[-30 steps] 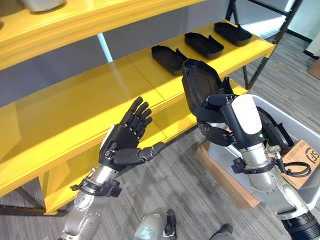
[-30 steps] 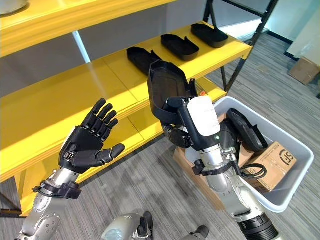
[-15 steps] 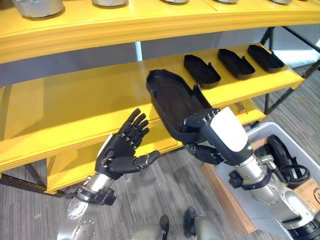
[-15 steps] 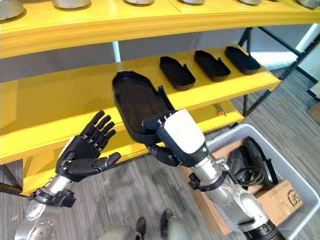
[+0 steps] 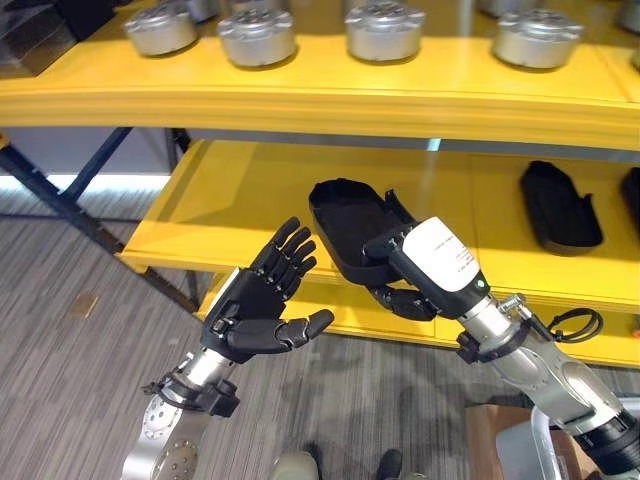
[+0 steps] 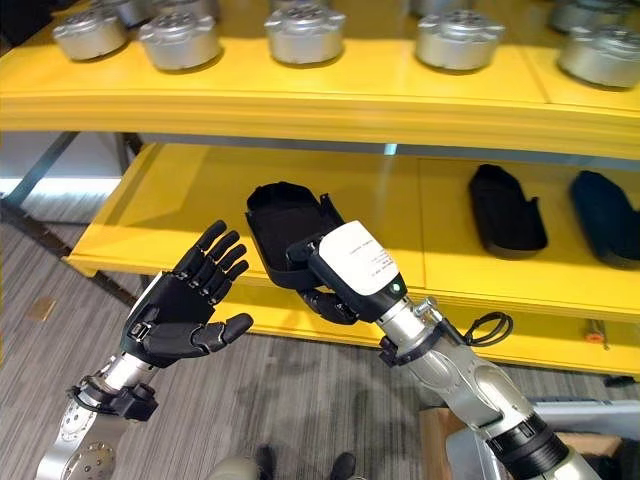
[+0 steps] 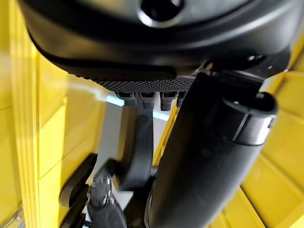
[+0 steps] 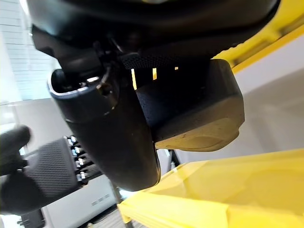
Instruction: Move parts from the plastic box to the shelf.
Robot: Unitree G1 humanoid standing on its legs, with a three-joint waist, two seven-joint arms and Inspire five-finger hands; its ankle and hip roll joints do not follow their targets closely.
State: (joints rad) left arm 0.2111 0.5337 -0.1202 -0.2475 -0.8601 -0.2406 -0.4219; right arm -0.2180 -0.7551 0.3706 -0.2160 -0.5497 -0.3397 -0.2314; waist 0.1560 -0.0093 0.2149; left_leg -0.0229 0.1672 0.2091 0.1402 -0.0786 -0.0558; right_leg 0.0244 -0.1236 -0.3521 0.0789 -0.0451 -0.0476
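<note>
- The right hand (image 5: pixel 405 270) clasps a black oval plastic tray part (image 5: pixel 350 225), tilted above the yellow metal shelf (image 5: pixel 230 190).
- The left hand (image 5: pixel 262 300), just beside the part, is spread wide, palm sideways, holding nothing.

Round silver metal parts (image 5: pixel 258 35) stand in a row on the top level, near the front edge. Below is grey striped carpet floor (image 5: pixel 70 340), with a dark diagonal frame bar (image 5: pixel 60 205).
</note>
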